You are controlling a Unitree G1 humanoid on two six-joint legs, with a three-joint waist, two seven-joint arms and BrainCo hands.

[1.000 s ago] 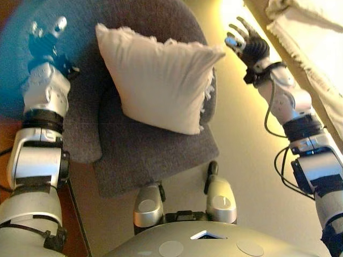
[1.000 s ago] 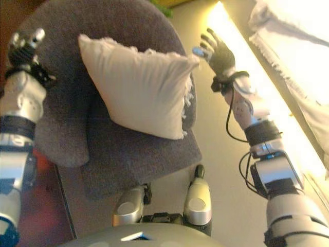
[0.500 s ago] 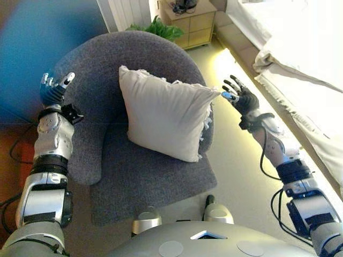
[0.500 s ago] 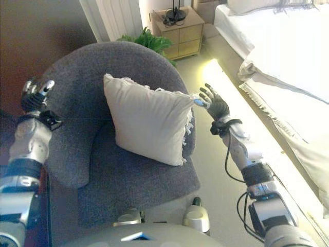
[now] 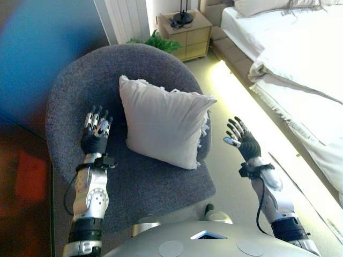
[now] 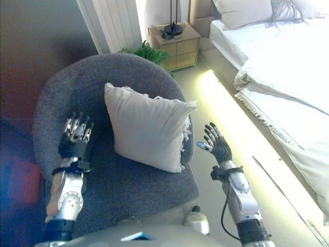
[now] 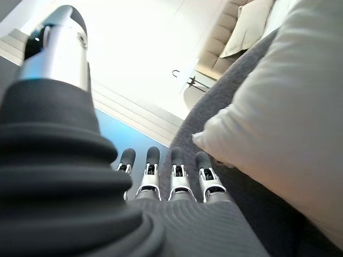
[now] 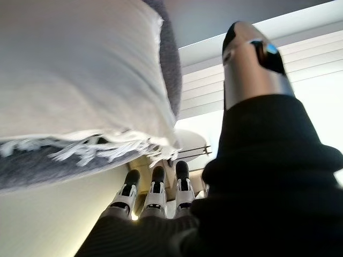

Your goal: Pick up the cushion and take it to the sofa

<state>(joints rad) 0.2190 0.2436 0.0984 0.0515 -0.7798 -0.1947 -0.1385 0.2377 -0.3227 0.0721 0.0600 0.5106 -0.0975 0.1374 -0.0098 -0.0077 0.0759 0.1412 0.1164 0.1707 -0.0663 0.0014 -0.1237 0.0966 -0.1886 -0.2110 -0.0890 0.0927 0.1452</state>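
Observation:
A cream square cushion (image 5: 163, 126) with a fringed edge leans upright in a round grey armchair (image 5: 75, 96). It also shows in the left wrist view (image 7: 289, 134) and the right wrist view (image 8: 75, 69). My left hand (image 5: 95, 134) is open, fingers straight, over the chair seat just left of the cushion, not touching it. My right hand (image 5: 241, 140) is open with spread fingers, in the air over the floor to the right of the chair, apart from the cushion. Both hands are empty. No sofa shows in any view.
A bed with white bedding (image 5: 289, 59) runs along the right, with a lit strip (image 5: 236, 96) at its base. A wooden bedside cabinet (image 5: 185, 29) and a green plant (image 5: 155, 42) stand behind the chair. A pale curtain is at the back.
The camera has tilted up, showing more of the room. Both arms have drawn back: the left hand from the chair's left rim to its seat, the right hand nearer to me beside the chair.

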